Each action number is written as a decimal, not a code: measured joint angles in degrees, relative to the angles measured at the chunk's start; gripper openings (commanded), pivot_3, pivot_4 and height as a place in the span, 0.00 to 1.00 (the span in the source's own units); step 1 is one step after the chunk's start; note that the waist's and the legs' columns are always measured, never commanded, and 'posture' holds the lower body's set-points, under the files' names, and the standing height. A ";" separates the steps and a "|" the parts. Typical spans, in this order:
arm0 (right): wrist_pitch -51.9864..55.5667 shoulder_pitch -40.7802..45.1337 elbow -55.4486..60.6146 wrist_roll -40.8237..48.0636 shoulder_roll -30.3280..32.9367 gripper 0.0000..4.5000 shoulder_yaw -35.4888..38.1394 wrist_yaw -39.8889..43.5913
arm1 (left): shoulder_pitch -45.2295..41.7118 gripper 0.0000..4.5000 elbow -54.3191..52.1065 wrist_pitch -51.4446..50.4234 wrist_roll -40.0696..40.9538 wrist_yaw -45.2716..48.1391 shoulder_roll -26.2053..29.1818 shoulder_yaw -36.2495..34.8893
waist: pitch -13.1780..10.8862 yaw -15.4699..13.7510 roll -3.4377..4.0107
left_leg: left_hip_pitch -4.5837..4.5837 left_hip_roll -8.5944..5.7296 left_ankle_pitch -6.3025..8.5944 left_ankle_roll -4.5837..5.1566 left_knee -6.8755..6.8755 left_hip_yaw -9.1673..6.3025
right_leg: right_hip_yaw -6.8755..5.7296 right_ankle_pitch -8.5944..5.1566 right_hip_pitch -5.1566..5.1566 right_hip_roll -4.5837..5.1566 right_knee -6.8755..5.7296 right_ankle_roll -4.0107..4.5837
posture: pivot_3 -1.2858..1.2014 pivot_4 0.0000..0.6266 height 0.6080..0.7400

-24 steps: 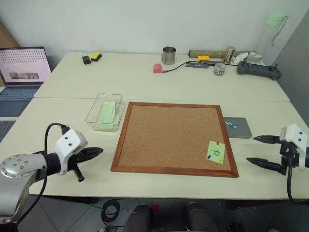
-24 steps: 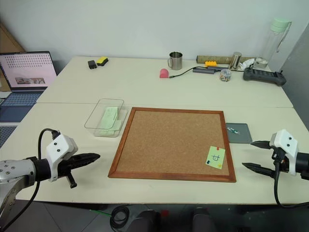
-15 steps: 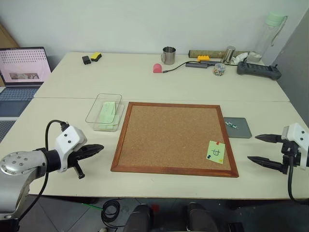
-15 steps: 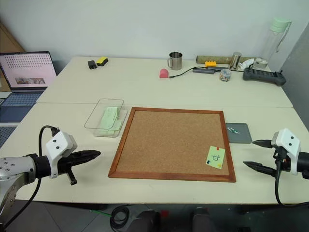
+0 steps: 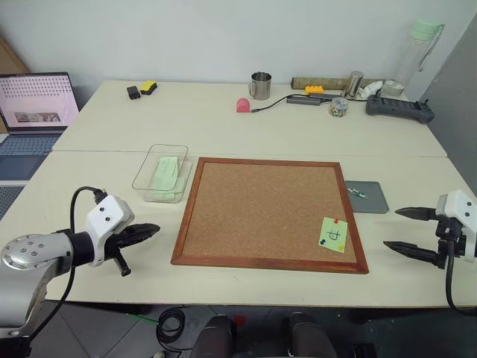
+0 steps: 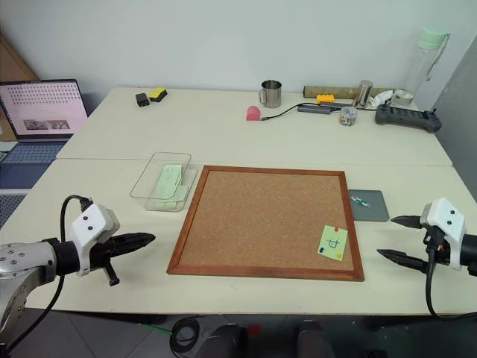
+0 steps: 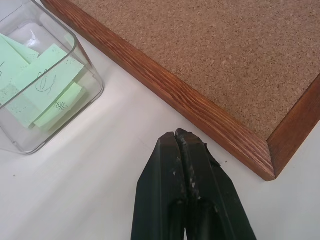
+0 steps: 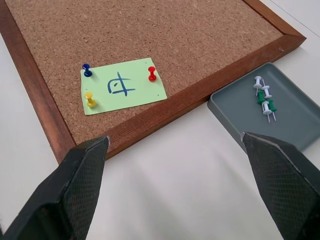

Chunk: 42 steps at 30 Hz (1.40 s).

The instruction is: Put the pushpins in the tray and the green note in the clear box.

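The green note [image 8: 123, 86] is pinned at the corkboard's [image 5: 261, 209] 5 o'clock corner by red, blue and yellow pushpins [image 8: 152, 74]; the tray [image 5: 367, 197] lies at the board's 3 o'clock, the clear box [image 5: 161, 174] at its 9 o'clock. The right gripper [image 5: 408, 233] hangs wide beside the board, the left gripper [image 5: 141, 233] pinched empty. Such tiny pins risk slipping from wide jaws, or the note tearing.

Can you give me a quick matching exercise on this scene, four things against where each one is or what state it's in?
Things:
1. green note
2. tray
3. clear box
4. left gripper

States:
A. shut, holding nothing
B. pinned to the corkboard by red, blue and yellow pins
C. holds a few white and green pins
D. holds several pale green notes

Pairs: 1-B, 2-C, 3-D, 4-A
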<state>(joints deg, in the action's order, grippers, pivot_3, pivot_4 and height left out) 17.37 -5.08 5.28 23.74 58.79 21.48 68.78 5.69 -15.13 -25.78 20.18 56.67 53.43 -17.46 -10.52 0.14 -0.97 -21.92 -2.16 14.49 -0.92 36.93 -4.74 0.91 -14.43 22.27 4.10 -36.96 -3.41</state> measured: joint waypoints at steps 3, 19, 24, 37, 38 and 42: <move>-0.20 0.01 -0.16 0.00 0.00 0.99 0.00 0.00 | -0.09 0.00 0.00 0.00 0.04 0.05 0.00 0.00 | 0.00 0.00 0.00 | 0.00 0.00 0.00 0.00 0.00 -0.01 | 0.00 0.00 0.00 0.00 0.00 0.00 | 0.52 0.24 1.00; -0.04 0.19 1.57 0.10 -0.05 0.99 -0.02 -0.19 | -4.36 0.00 0.41 1.47 0.32 1.53 -0.70 1.86 | 0.00 -0.01 0.00 | 0.00 0.00 0.00 0.00 0.00 -0.01 | -0.01 0.00 -0.01 0.00 -0.01 0.00 | 0.52 0.24 1.00; 1.73 -0.29 6.24 1.17 -0.69 0.99 0.16 -1.37 | -11.47 0.00 -1.31 0.78 1.59 2.71 -2.42 8.04 | 0.00 -0.03 0.00 | -0.01 -0.04 0.00 0.00 0.02 -0.01 | 0.00 0.02 -0.02 0.00 -0.01 -0.03 | 0.52 0.24 1.00; 6.29 -0.68 13.63 4.47 -1.18 0.99 0.85 -3.96 | -21.33 0.00 -1.27 -0.39 2.09 2.61 -11.27 20.76 | -0.02 0.14 -0.04 | -0.01 -0.05 -0.01 0.00 0.03 -0.02 | 0.01 0.03 -0.02 -0.04 -0.04 -0.06 | 0.52 0.24 1.00; 6.53 -0.72 13.93 4.54 -1.22 0.99 0.95 -4.08 | -21.50 0.00 -0.82 -0.38 2.00 2.57 -11.41 20.96 | -0.02 0.06 -0.04 | -0.01 -0.06 -0.01 0.00 0.04 -0.02 | 0.02 0.03 -0.03 -0.03 -0.03 -0.06 | 0.52 0.24 1.00; 7.23 -0.52 14.69 4.60 -1.26 0.99 1.01 -4.96 | -23.41 0.00 0.30 0.21 0.60 2.27 -13.67 23.92 | -0.03 -0.06 -0.07 | -0.04 -0.09 -0.01 0.01 0.07 -0.02 | 0.02 0.05 -0.05 -0.02 0.00 -0.10 | 0.52 0.24 1.00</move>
<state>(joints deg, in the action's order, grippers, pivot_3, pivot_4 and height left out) 24.60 -5.60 19.97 28.34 57.53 22.48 63.82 -17.72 -14.83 -25.57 20.78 58.94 39.75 6.47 -10.56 0.08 -1.04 -21.96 -2.25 14.48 -0.92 37.00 -4.76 0.93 -14.38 22.22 4.07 -36.96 -3.51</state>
